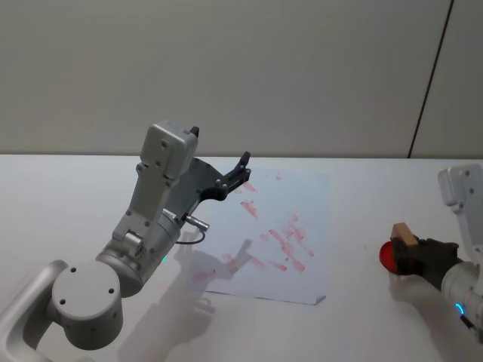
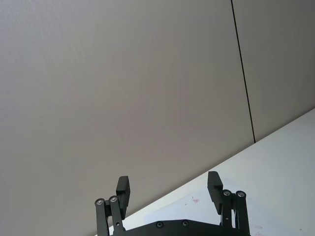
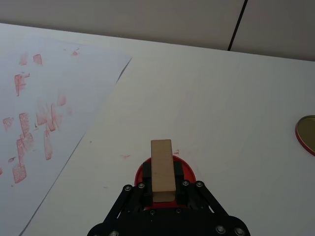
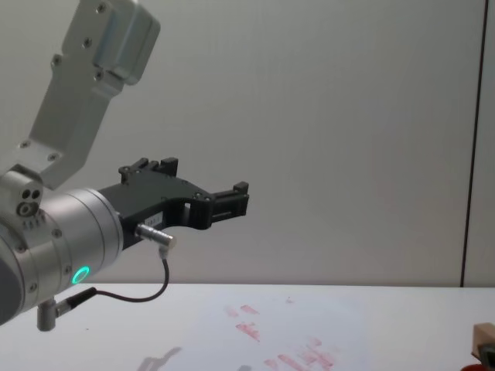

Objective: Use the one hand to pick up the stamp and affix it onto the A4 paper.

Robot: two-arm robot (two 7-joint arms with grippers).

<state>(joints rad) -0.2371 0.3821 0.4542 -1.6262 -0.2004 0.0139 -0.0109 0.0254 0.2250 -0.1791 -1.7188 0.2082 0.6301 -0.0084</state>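
1. The right gripper (image 3: 162,189), on the arm with the blue ring light, has its jaws clamped on the wooden stamp (image 3: 162,169), which stands over a round red ink pad (image 1: 389,256); I judge this is to ink its face.
2. The A4 paper (image 1: 309,226) lies well apart to the left; letting go of the stamp comes next.
3. The left gripper (image 2: 170,194) hangs raised with jaws apart, clear of the sheet.

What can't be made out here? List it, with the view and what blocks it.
- Underside of the stamp: in the right wrist view the right gripper and the block itself hide it.
- Red thing under the stamp: mostly covered in the head and right wrist views.
- Round object: cut off by the right wrist view's edge.
- Part of the left side of the A4 paper: hidden in the head view behind the raised, open left gripper and its arm.
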